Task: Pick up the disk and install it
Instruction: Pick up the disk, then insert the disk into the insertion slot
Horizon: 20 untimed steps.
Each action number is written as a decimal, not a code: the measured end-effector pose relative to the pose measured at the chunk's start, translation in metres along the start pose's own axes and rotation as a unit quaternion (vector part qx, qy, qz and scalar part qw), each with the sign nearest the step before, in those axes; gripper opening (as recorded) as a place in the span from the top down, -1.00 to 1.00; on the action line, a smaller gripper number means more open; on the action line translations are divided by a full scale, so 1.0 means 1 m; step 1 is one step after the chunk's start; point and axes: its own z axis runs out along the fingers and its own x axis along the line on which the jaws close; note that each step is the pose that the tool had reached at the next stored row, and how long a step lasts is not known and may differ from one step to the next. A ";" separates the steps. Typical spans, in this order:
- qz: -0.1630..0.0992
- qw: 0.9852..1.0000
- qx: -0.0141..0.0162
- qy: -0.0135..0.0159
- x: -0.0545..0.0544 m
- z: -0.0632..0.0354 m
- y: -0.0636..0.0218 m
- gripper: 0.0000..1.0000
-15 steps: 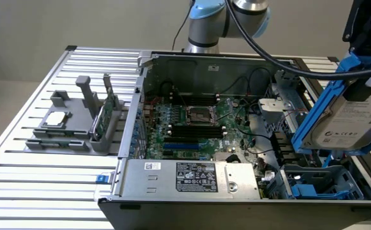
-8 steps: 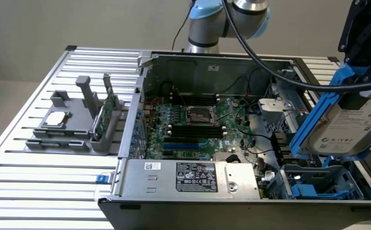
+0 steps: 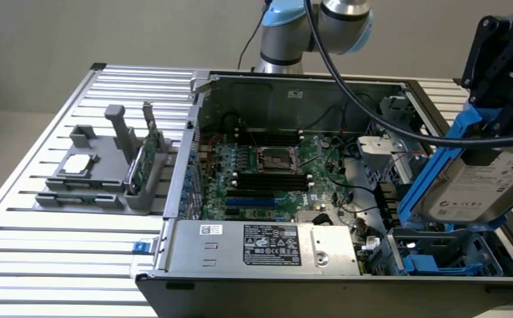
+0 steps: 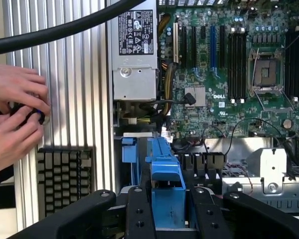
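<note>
The disk [image 3: 478, 189] is a silver-grey drive with a white label in a blue carrier [image 3: 435, 173]. It hangs tilted, on edge, over the right end of the open computer case [image 3: 327, 281], above the drive bay [image 3: 441, 257] with its blue plastic parts. My gripper [image 3: 494, 136] is shut on the disk from above. In the wrist view, the blue carrier [image 4: 167, 185] sits between my black fingers [image 4: 139, 216], and the gripper [image 4: 170, 221] looks down into the case.
Inside the case lie the green motherboard [image 3: 265, 171] and the silver power supply [image 3: 256, 244]. A grey fixture [image 3: 93, 173] with a small chip and a green card stands on the slatted table. A person's hands [image 4: 15, 117] work beside a keyboard [image 4: 65, 178]. A black cable [image 3: 367, 99] hangs across the case.
</note>
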 end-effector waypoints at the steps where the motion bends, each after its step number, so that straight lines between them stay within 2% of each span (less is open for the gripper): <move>1: 0.000 1.000 0.000 0.000 0.001 0.0015 -0.0005 0.35; 7: 0.000 1.000 0.000 0.000 0.007 0.0087 -0.0050 0.35; 9: 0.000 1.000 -0.003 0.000 0.008 0.0094 -0.0057 0.35; 10: 0.000 1.000 -0.005 0.000 0.008 0.0092 -0.0059 0.35; 11: 0.000 1.000 -0.006 0.000 0.008 0.0093 -0.0058 0.35; 20: 0.000 1.000 -0.006 0.000 0.008 0.0094 -0.0059 0.35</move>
